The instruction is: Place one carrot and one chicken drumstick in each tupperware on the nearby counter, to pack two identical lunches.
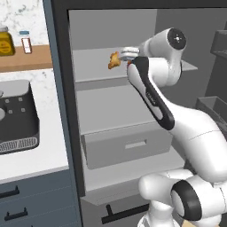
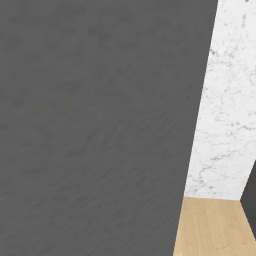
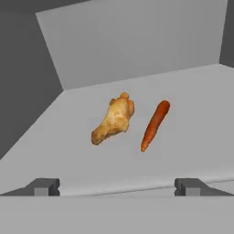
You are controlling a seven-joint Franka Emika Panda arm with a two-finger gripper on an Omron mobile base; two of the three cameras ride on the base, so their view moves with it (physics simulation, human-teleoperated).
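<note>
Far upper left of the left base view: amber jar [image 1: 5, 41] and small white shaker [image 1: 26, 43] standing side by side on a brown wooden wall shelf [image 1: 31, 58]. Below, at left centre: white counter [image 1: 40, 162] bearing a dark grey appliance [image 1: 17, 117] with a vented front, dark blue-grey drawers [image 1: 35, 201] with black bar handles beneath. Centre of the same frame: open fridge [image 1: 64, 111] with grey interior, pale shelf [image 1: 95, 64] in the upper part, grey drawer [image 1: 126, 148] lower down. Upper centre: chicken drumstick [image 1: 114, 60] lying on that shelf, just left of the gripper [image 1: 127, 54], not touching as far as can be told. Right half: white arm [image 1: 177, 119] rising from the lower right and bending toward the shelf.

Right base view: broad dark grey panel [image 2: 95, 125] across the left and middle, white marbled wall [image 2: 227, 110] at right, light wooden floor [image 2: 215, 227] at lower right.

Hand view, centre: drumstick [image 3: 113, 119] lying on the grey shelf [image 3: 55, 146], knobby end toward the upper right. Just right of it, apart: carrot [image 3: 155, 124], tip toward the bottom. Bottom edge: two dark fingertips [image 3: 43, 186] spread wide, gripper [image 3: 117, 187] holding nothing, both foods lying beyond them.
</note>
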